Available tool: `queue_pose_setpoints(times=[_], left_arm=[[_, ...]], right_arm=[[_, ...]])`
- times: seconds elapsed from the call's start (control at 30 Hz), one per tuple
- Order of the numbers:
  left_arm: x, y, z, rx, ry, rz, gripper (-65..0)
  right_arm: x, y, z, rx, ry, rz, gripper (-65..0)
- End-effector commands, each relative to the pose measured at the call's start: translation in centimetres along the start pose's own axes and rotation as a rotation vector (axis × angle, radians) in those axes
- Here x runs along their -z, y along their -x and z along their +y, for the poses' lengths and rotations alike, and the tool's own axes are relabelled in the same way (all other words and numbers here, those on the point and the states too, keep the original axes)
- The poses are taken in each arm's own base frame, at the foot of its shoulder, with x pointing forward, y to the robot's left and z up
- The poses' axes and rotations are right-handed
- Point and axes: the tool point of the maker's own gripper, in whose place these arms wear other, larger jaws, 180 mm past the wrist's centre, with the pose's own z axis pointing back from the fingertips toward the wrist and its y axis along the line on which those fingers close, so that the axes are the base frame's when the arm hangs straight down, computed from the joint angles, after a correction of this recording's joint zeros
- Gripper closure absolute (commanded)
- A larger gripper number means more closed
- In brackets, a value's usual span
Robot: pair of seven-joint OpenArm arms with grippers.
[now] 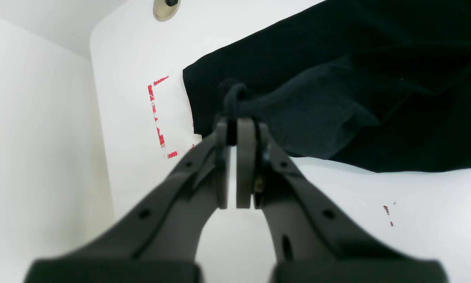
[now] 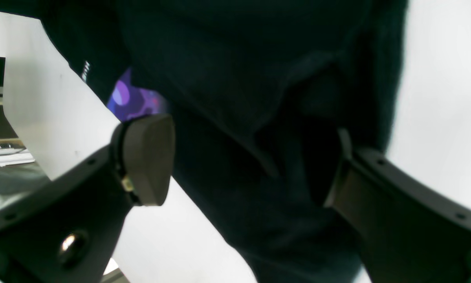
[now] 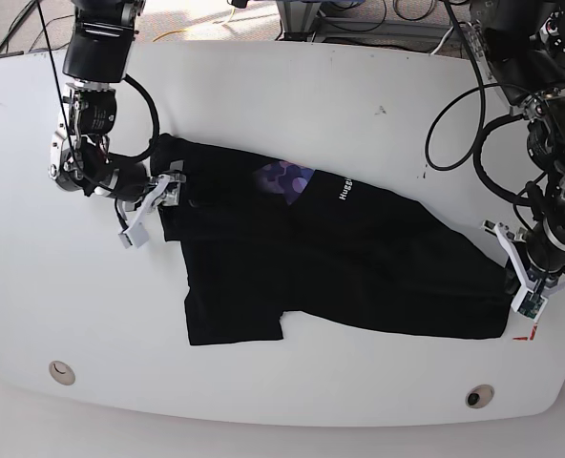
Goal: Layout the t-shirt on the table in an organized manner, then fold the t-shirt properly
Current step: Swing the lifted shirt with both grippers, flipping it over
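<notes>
Left gripper (image 1: 235, 133) pinching t-shirt (image 3: 359, 258), white "Hugg…" lettering (image 3: 344, 188)

The black t-shirt (image 3: 330, 258) lies spread on the white table (image 3: 263, 95) between both pincers. The right gripper (image 3: 154, 205) seems open at its sleeve; the left gripper (image 3: 513, 277) meets the hem corner.

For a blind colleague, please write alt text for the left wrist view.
The left end effector is shut on a bunched edge of the plain black cloth t-shirt, which lies on the smooth white table beside red tape marks.
</notes>
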Motion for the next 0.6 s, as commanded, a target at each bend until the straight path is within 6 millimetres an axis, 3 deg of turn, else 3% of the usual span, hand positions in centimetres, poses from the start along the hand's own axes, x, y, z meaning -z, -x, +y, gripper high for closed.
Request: queue_pose_setpoints(times=[0.0, 0.23, 0.3, 0.37, 0.5, 0.57], left_arm=[[-0.6, -1.5, 0.9, 0.013, -0.024, -0.051, 0.0], [-0.6, -1.5, 0.9, 0.013, -0.024, -0.051, 0.0], [-0.6, -1.5, 0.9, 0.013, -0.024, -0.051, 0.0], [-0.6, -1.5, 0.9, 0.013, -0.024, -0.051, 0.0], [-0.6, -1.5, 0.9, 0.013, -0.024, -0.051, 0.0], [-0.6, -1.5, 0.9, 0.013, -0.024, -0.051, 0.0]], right_arm=[[-0.1, -2.3, 1.1, -0.035, -0.03, -0.056, -48.2], [-0.2, -3.6, 1.3, -0.051, -0.034, -0.072, -47.7], [-0.2, -3.7, 1.3, -0.053, -0.034, -0.074, -44.4], [-0.2, -4.0, 1.4, -0.057, -0.035, -0.079, -38.5], [-0.3, -4.8, 1.6, -0.069, -0.037, -0.091, -17.4], [-0.3, -4.9, 1.6, -0.07, -0.037, -0.092, -9.8]])
